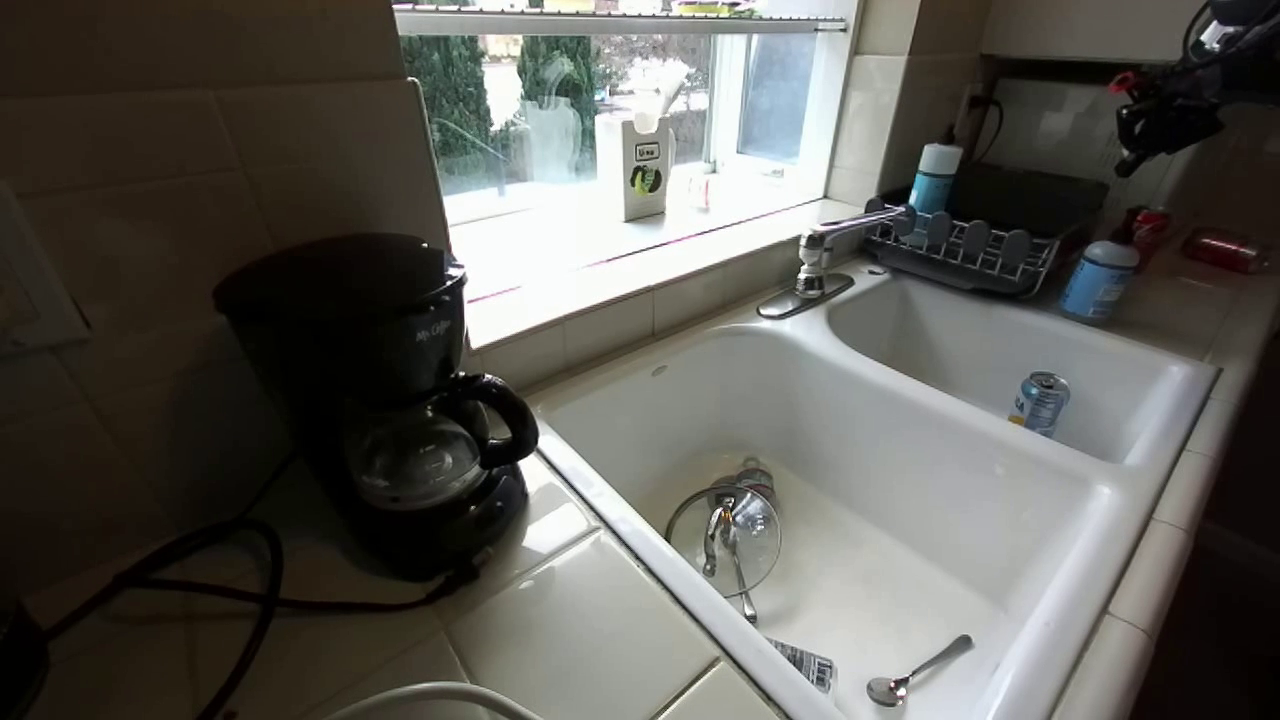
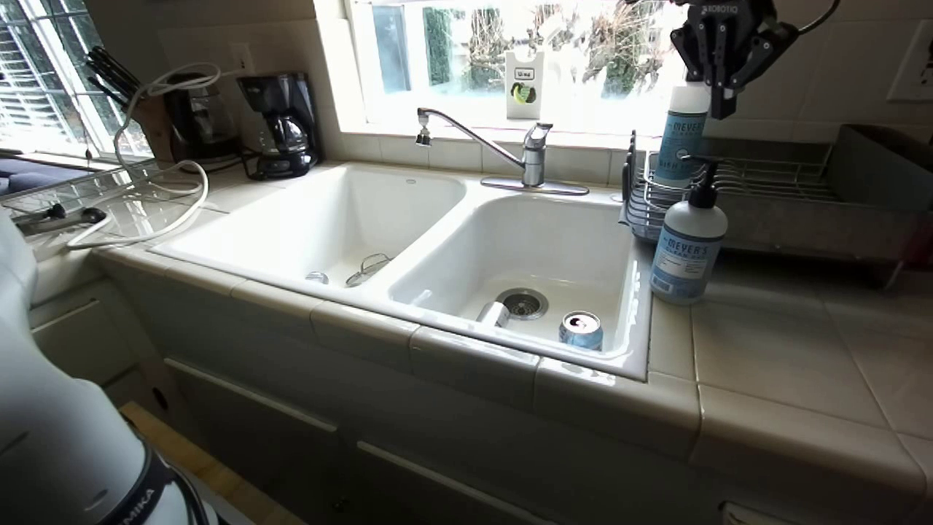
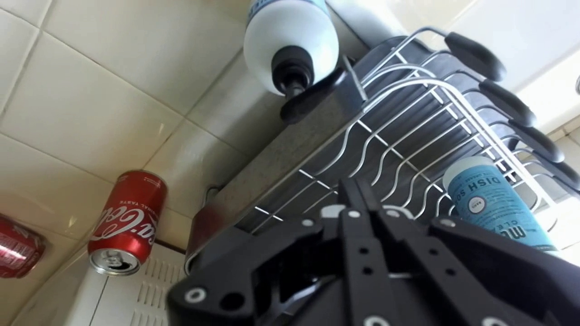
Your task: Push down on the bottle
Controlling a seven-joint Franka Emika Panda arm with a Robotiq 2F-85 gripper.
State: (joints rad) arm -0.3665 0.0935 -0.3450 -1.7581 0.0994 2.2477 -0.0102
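A white pump bottle (image 2: pixel 687 248) with a blue label and black pump stands upright on the counter beside the dish rack. It also shows in an exterior view (image 1: pixel 1098 285) and at the top of the wrist view (image 3: pixel 297 36), where its pump head reaches the rack's edge. A blue dish soap bottle (image 2: pixel 681 138) stands in the rack; it also shows in the wrist view (image 3: pixel 491 203). My gripper (image 2: pixel 722 111) is shut and empty, pointing down above the rack, apart from both bottles. In the wrist view its fingertips (image 3: pixel 360 194) meet over the rack wires.
The dish rack (image 2: pixel 802 230) has wire prongs and a raised metal edge. Two red cola cans (image 3: pixel 129 222) lie or stand on the counter past it. The double sink (image 2: pixel 430 251) holds a blue can (image 2: pixel 581 332). The faucet (image 2: pixel 533 157) rises behind the sink.
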